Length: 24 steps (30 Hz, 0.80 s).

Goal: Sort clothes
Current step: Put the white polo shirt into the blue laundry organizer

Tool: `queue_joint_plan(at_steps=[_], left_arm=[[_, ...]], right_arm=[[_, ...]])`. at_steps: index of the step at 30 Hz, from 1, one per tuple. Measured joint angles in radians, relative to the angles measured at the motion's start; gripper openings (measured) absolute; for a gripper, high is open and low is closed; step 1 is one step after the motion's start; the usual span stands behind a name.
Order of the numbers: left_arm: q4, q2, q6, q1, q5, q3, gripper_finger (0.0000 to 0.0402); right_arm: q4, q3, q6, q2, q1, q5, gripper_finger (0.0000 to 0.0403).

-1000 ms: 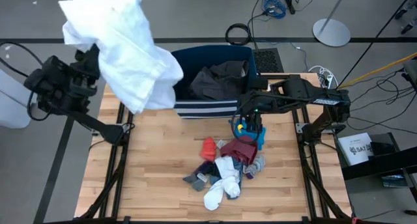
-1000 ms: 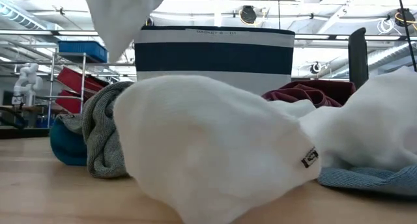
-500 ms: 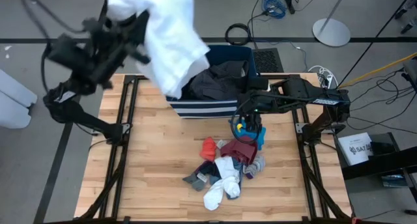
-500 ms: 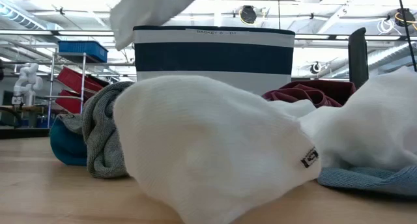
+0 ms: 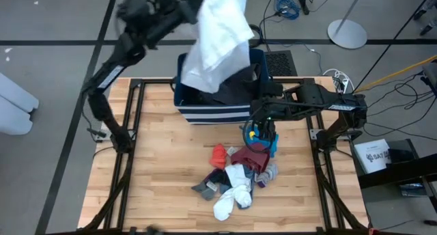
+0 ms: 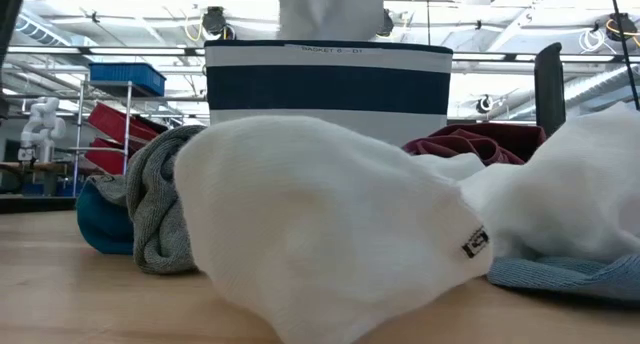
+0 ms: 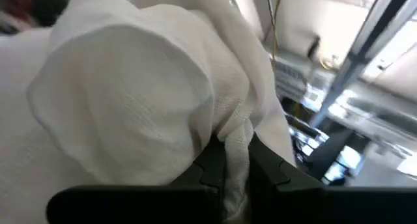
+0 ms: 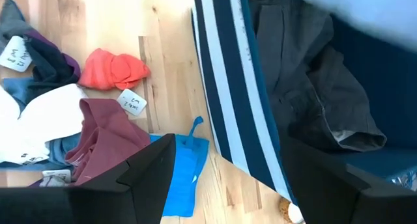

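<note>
Above the navy striped bin (image 5: 218, 98) at the desk's (image 5: 157, 167) far edge, the left tool (image 7: 236, 160) holds a white garment (image 5: 217, 37) up in the air, its dark fingers pressed together on a fold of the cloth, as the left wrist view shows. From overhead, the garment hangs from the raised left arm and its lower edge drapes over the bin's opening. The low view catches the same white cloth (image 6: 328, 11) just above the bin's rim (image 6: 328, 46).

Inside the bin lies a dark grey garment (image 8: 313, 87), crumpled against the blue lining.

Just in front of the bin, the right tool (image 5: 263, 134) hovers high over the desk with its fingers spread wide and nothing between them. A bright blue piece (image 8: 186, 175) lies directly below it, close to the bin's striped wall. Beside that sits a maroon piece (image 8: 107, 136) with a paper tag, and a red-orange piece (image 8: 116, 69) lies a little apart on the bare wood.

Nearer the desk's front edge, the rest of the pile is heaped together: white socks (image 5: 232, 194), grey socks (image 5: 205, 188) and a dark purple scrap (image 8: 45, 61), all overlapping. At table height, a big white sock (image 6: 320, 234) fills the foreground, with a grey sock (image 6: 155, 209) and a teal piece (image 6: 100, 224) beside it.
</note>
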Motion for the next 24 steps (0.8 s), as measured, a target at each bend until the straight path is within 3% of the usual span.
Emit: queue_joint_plan(at_steps=[7,16,24], left_arm=[[-0.113,0.119,0.000,0.053,0.116,0.000,0.0035],[-0.557,0.148,0.412,0.059,0.115,-0.029,0.0033],[-1.006,0.150,0.670,0.059,0.118,-0.043,0.0033]], right_arm=[[0.000,0.000,0.024,-0.015,0.032,0.001,0.0263],[0.000,0.000,0.035,-0.040,0.042,0.001,0.0263],[0.000,0.000,0.030,-0.047,0.042,0.005,0.0263]])
